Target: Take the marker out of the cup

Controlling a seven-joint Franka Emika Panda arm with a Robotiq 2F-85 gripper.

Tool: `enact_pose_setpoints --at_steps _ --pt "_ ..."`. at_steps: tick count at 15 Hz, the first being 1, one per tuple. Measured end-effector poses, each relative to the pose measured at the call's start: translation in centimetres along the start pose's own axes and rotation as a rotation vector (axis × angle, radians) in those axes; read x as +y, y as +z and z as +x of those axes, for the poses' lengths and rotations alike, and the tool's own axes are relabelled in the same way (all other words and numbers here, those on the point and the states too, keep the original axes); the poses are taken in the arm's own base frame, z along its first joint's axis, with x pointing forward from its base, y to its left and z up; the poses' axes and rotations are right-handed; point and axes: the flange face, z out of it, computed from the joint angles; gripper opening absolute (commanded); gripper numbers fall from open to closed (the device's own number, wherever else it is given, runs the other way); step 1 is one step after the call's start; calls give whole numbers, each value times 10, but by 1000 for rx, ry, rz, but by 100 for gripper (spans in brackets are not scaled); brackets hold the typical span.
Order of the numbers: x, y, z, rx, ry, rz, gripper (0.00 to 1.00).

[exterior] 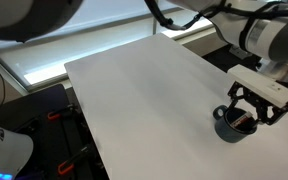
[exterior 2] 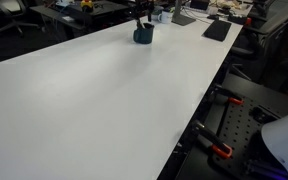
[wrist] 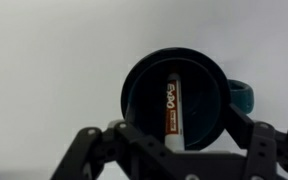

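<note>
The cup (wrist: 136, 90) is dark blue-grey and round, and in the wrist view it is seen from straight above, with a small teal handle (wrist: 243, 96) on its right side. The marker (wrist: 170, 105) lies inside it, a white stick with a reddish-orange label and a darker end. My gripper (wrist: 174, 128) is open directly above the cup, with one finger on each side of it. In both exterior views the gripper (exterior: 247, 108) (exterior 2: 140, 17) hovers just over the cup (exterior: 226, 127) (exterior 2: 143, 36), which stands near a table edge.
The cup stands on a wide white table (exterior: 144, 90) (exterior 2: 94, 100). Black frames with orange clamps (exterior: 54, 115) (exterior 2: 219, 150) sit below the table edges. A dark flat item (exterior 2: 216, 30) and desk clutter lie at the far end.
</note>
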Motion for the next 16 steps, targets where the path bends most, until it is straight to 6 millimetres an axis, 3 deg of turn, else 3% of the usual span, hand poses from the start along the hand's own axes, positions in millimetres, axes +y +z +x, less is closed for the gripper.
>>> enact_pose_setpoints --at_steps 4,10,16 --pt "0 -3 5 17 -1 2 69" --pt "0 -3 8 32 -41 17 74" --pt "2 -3 8 40 -54 38 55"
